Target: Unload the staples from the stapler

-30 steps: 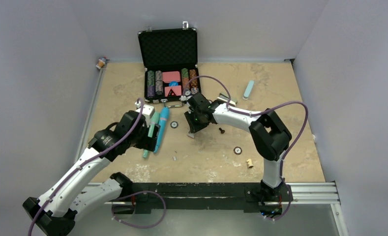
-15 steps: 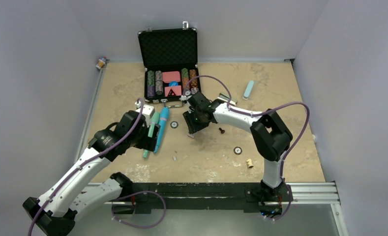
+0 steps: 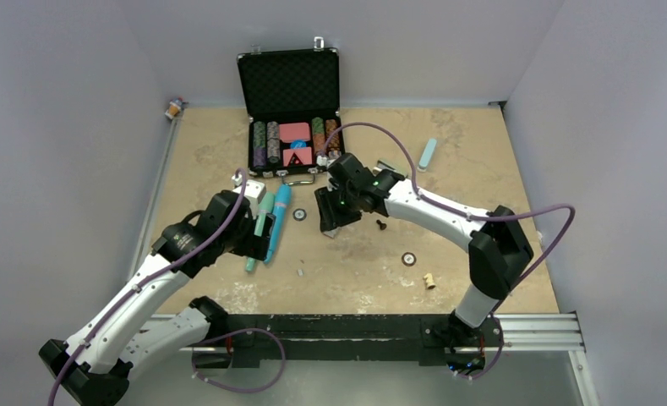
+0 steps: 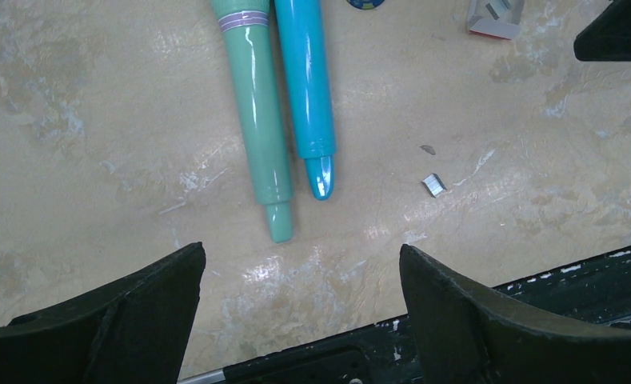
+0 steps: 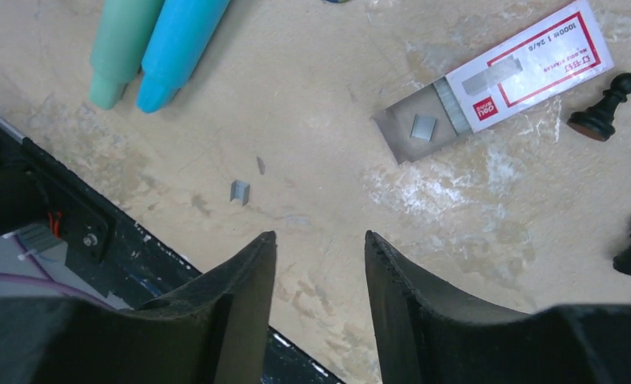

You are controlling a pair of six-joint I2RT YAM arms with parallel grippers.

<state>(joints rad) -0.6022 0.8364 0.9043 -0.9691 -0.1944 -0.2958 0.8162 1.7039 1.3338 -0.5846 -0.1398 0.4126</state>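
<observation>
The staples [image 4: 433, 185] lie loose on the table [image 4: 96, 120], a tiny silver strip just right of the blue marker [image 4: 305, 88] tip, same spot as before. My right arm's elbow has swung out to the right since the earlier frame. The right gripper [image 5: 318, 240] has risen beside the staple box [image 5: 496, 84], fingers parted, holding nothing. The left gripper [image 4: 296, 256] hasn't moved, fingers spread wide, empty, near the green marker [image 4: 257, 120]. Staple box slid open, grey strips in its tray. Poker case [image 3: 289, 80] at the far edge is open, chip stacks and pink packs inside. Black pawn [image 5: 604, 108] just right of the box.
</observation>
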